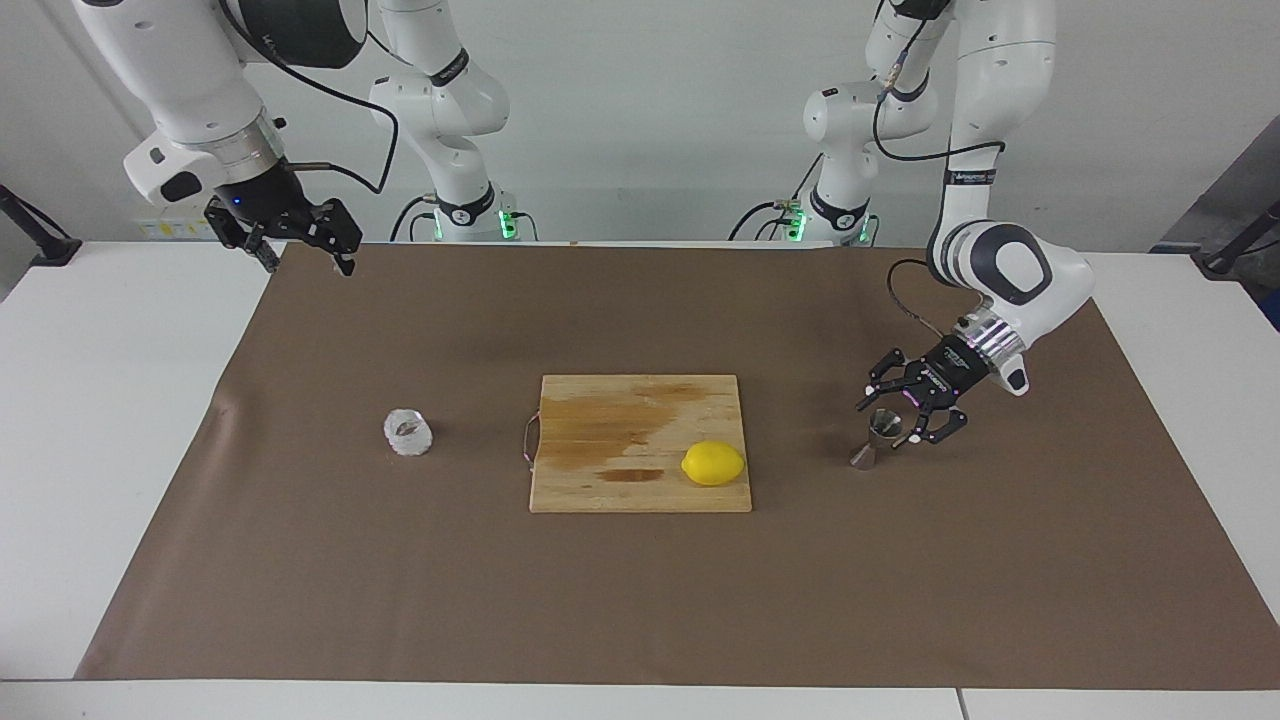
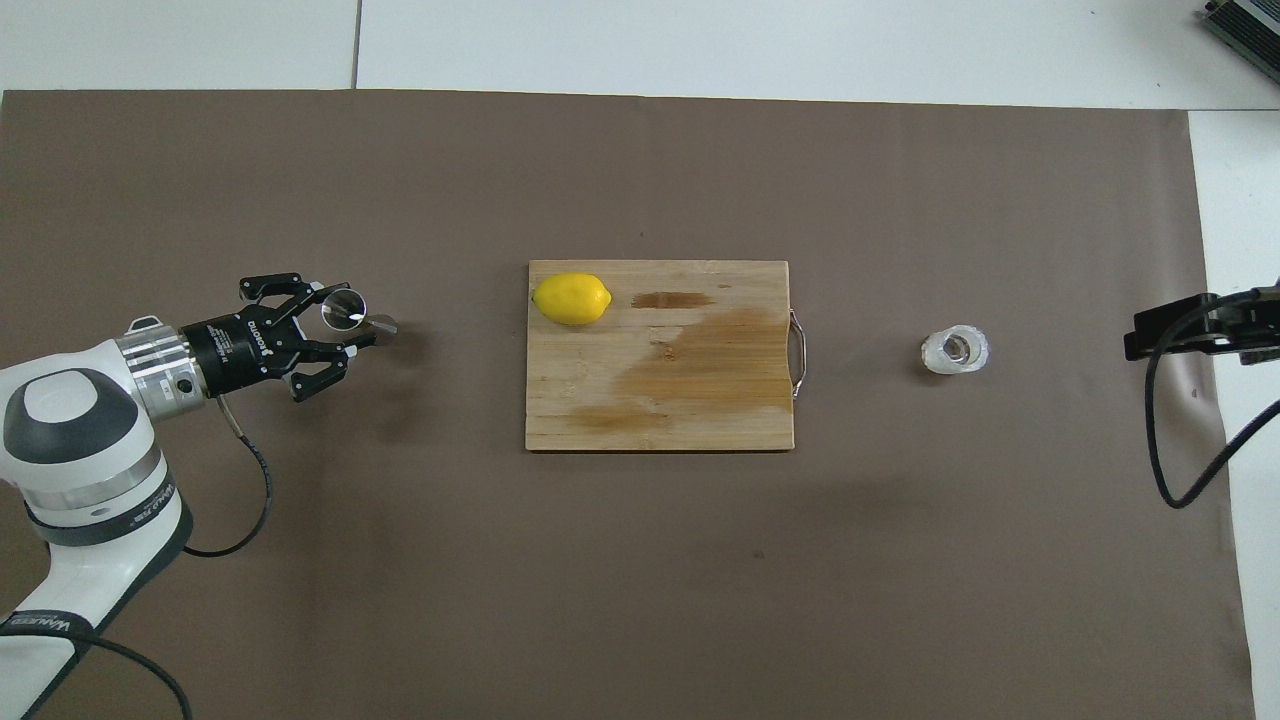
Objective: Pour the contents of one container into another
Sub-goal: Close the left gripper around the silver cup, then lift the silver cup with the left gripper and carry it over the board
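The steel jigger [image 1: 877, 436] [image 2: 347, 310] stands on the brown mat toward the left arm's end of the table. My left gripper [image 1: 896, 424] [image 2: 346, 319] reaches in low from the side and is shut on the jigger's upper cone. The bumpy clear glass cup [image 1: 408, 432] [image 2: 955, 351] stands alone on the mat toward the right arm's end. My right gripper [image 1: 305, 255] waits raised over the mat toward the right arm's end, open and with nothing in it.
A wooden cutting board [image 1: 620, 420] [image 2: 700, 400] with a metal handle lies mid-table between the two containers. A lemon [image 1: 713, 463] [image 2: 571, 298] rests on its corner toward the jigger. The brown mat [image 1: 640, 600] covers most of the white table.
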Robot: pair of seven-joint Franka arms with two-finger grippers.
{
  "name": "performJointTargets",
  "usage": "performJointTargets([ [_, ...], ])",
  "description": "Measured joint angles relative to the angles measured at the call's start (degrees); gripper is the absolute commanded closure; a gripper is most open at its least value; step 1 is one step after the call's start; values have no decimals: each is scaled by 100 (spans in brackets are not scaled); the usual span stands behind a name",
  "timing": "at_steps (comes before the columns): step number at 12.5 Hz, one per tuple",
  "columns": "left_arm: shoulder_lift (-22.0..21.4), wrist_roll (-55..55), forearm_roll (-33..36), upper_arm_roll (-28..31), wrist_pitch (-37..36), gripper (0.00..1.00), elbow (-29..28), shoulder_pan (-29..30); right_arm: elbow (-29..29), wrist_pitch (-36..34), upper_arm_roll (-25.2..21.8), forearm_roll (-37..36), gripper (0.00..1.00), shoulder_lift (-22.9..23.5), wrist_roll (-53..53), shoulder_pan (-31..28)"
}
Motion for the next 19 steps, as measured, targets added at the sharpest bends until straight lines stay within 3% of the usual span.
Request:
performJointTargets([
  [10, -113, -298, 0, -68, -340, 100, 208, -44, 0, 0, 0, 0, 0, 0, 0, 0],
  [15, -452, -1684, 0, -93, -241, 100, 431, -865, 0, 0, 0, 0, 0, 0, 0, 0],
  [19, -631, -2252, -6, -181, 759, 100, 519, -1865, 0, 0, 0, 0, 0, 0, 0, 0],
])
